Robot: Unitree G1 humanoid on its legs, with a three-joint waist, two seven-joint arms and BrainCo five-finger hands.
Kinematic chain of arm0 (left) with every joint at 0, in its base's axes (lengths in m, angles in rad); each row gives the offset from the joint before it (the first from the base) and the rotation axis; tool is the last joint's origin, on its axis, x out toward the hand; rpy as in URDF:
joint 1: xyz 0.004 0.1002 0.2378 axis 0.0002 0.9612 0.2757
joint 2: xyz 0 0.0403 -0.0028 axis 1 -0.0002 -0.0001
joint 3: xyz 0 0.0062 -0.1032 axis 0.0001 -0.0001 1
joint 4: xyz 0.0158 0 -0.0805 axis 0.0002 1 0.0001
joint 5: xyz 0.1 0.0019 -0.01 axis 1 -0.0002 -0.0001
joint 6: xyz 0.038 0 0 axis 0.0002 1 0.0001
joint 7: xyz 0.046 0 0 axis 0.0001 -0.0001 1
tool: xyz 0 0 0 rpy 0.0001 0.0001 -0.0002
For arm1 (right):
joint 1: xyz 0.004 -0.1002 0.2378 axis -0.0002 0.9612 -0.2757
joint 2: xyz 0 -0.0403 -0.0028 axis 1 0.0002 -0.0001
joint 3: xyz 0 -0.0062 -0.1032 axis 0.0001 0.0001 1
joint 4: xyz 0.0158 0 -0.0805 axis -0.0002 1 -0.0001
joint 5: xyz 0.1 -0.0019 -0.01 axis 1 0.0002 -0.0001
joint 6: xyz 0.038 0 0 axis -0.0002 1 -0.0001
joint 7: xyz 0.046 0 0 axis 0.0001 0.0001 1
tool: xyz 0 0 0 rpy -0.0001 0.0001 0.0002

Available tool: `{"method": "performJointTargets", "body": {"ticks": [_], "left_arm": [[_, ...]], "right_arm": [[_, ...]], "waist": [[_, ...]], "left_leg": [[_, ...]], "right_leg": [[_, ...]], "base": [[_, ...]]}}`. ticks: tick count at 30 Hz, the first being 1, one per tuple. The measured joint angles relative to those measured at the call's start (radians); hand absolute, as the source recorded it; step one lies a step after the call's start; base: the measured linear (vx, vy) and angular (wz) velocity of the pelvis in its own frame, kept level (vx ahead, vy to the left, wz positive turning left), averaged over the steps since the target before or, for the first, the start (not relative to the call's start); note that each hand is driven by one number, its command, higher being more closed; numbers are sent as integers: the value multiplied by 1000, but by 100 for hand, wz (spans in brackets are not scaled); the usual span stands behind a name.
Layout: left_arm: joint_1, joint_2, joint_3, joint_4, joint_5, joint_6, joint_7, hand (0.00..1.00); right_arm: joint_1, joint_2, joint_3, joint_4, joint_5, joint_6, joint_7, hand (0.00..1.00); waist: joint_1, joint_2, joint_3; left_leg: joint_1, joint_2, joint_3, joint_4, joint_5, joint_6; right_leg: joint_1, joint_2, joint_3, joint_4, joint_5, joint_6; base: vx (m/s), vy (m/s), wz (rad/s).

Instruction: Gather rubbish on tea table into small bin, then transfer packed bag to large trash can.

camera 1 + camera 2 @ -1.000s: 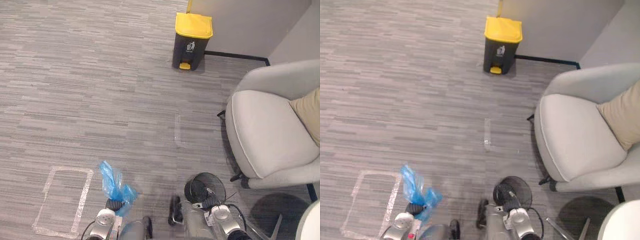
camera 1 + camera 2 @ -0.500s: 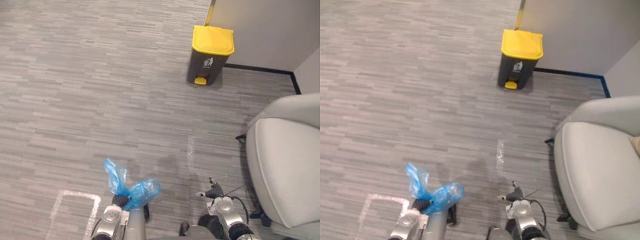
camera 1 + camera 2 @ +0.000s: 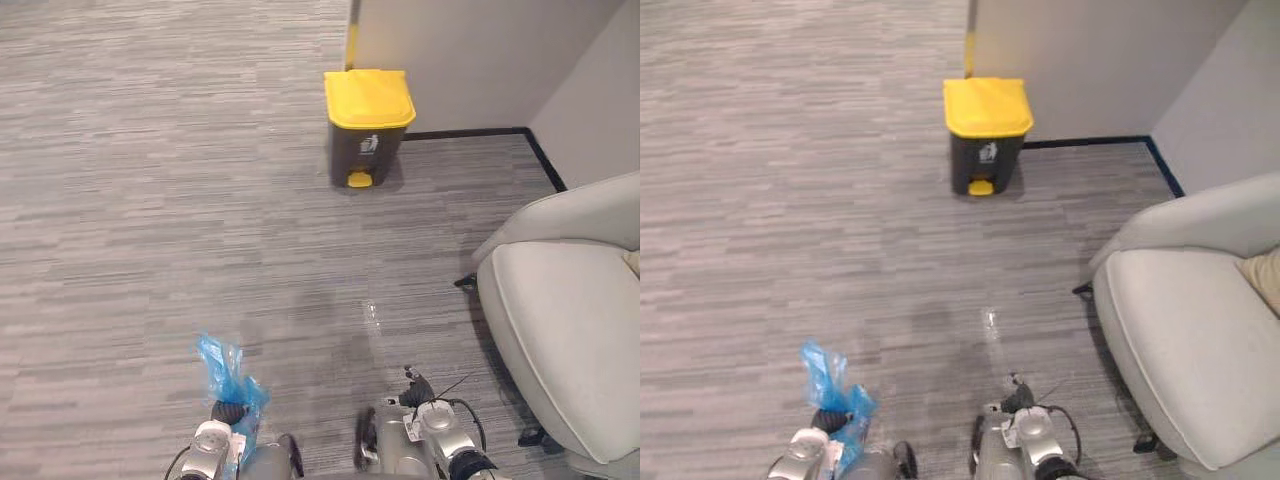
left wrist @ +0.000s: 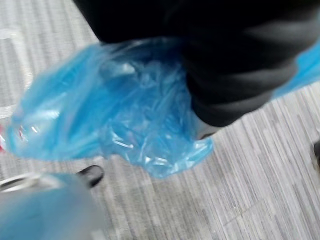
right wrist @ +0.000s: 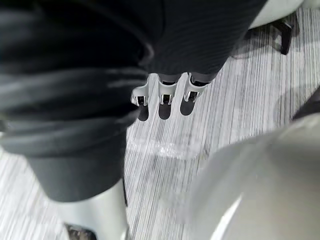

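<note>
Left eye view: the whole picture has swung since half a second ago, so the camera has turned, not the things. The large trash can, dark with a yellow lid that is down, now stands nearer the middle, at the far edge of the carpet floor against the wall. At the near edge the blue bag still rises out of the left hand, whose fingers are closed round its gathered neck. The right hand is just beside it, and the armchair is along the right edge.

Right eye view: bare carpet lies between the bag and the can, which are well apart.

Left wrist view: the bag's plastic bulges past the dark cover, clear of the carpet; the fingers are hidden here.

Right wrist view: the fingers hang loose and hold nothing.

The turn seems to line the robot up with the can. The carry looks under way, with the walk, the lid and the drop left to do
</note>
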Motion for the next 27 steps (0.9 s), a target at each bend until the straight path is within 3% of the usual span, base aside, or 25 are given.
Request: {"method": "performJointTargets", "body": {"ticks": [2,4,5,7,9,11,13,15,16,18,20,21,23,24,25,26,27], "left_arm": [[5,-11,0,6,7,-4,-2,100],[-18,-15,3,11,11,-4,-2,100],[-29,-21,9,7,11,-5,-1,100],[-24,-51,48,-8,11,-5,-1,100],[-8,-71,48,-26,9,-5,-2,100],[-1,-81,48,-36,9,-5,-9,100],[-5,-85,45,-36,9,-3,-16,100],[-11,-99,40,-36,9,-4,-20,100],[-2,-101,35,-27,9,-5,-20,100],[-5,-79,31,-19,9,-3,-19,100],[-6,-63,31,-17,9,-3,-19,100],[2,-62,31,-13,9,-2,-20,100],[8,-60,27,-9,7,-2,-20,100],[10,-50,21,-6,6,0,-20,100],[11,-40,0,-4,6,2,-19,100],[9,-31,-10,-3,2,3,-18,100],[8,-17,-13,2,0,4,-17,100]], "right_arm": [[0,-12,-12,4,0,6,0,0],[13,-15,-24,4,0,7,1,0],[30,-13,-45,3,2,9,1,0],[49,-11,-47,-1,2,11,1,0],[59,-2,-49,-24,3,14,-1,0],[54,9,-55,-38,4,14,-1,0],[35,15,-69,-38,4,14,-2,0],[49,3,-92,-34,5,14,-5,0],[57,-9,-90,-20,5,15,-8,0],[54,11,-86,3,5,18,-6,0],[55,12,-86,5,4,18,-4,0],[48,11,-87,5,3,17,-2,0],[44,12,-86,4,2,14,0,0],[44,17,-85,4,0,14,1,0],[43,19,-82,6,-2,15,2,0],[47,18,-81,7,-3,15,3,0],[46,11,-65,11,-5,16,2,0]], "waist": [[12,15,-9],[-4,21,-8],[-4,22,-7],[13,25,-7],[23,26,-9],[31,28,-15],[35,26,-15],[39,42,-24],[50,60,-29],[53,15,-50],[60,-1,-53],[60,-1,-52],[60,3,-54],[61,-1,-52],[56,-6,-53],[52,-9,-52],[47,-6,-48]], "left_leg": [[5,24,-56,0,10,-13],[-4,47,-98,72,13,-21],[-35,70,-116,177,17,-29],[-145,135,-137,502,66,-93],[-233,167,-127,678,23,-63],[-324,164,-103,623,-15,-34],[-380,124,-106,440,-8,-19],[-382,72,-126,159,115,-28],[-365,68,-134,80,256,-2],[-356,1,-111,65,222,8],[-365,-25,-101,132,150,27],[-348,-32,-86,157,105,41],[-296,-37,-64,146,78,45],[-257,-42,-54,140,61,58],[-229,-45,-51,139,46,66],[-204,-47,-50,132,35,71],[-138,-44,-50,89,30,71]], "right_leg": [[3,32,7,20,-46,-17],[36,41,-20,25,-88,-26],[77,49,-35,-2,-95,-30],[199,74,-48,-75,-107,-43],[278,78,-40,-111,-127,-49],[325,67,-17,-148,-128,-45],[352,30,-1,-164,-138,-3],[381,0,8,-167,-165,51],[390,1,32,-164,-191,93],[411,-55,69,-206,-192,113],[434,-88,87,-208,-193,143],[421,-106,108,-144,-201,156],[338,-122,152,62,-195,173],[262,-134,184,250,-166,209],[200,-137,197,396,-182,219],[163,-135,188,472,-210,201],[91,-111,142,502,-254,136]], "base": [[387,-149,-32],[305,-132,21],[368,-139,47],[399,-64,14],[327,43,-13],[319,120,-26],[305,202,-20],[300,261,-7],[385,323,-4],[325,242,9],[292,189,-8],[325,192,-31],[321,165,-34],[328,109,-18],[406,72,-5],[414,1,6],[355,-38,4]]}}
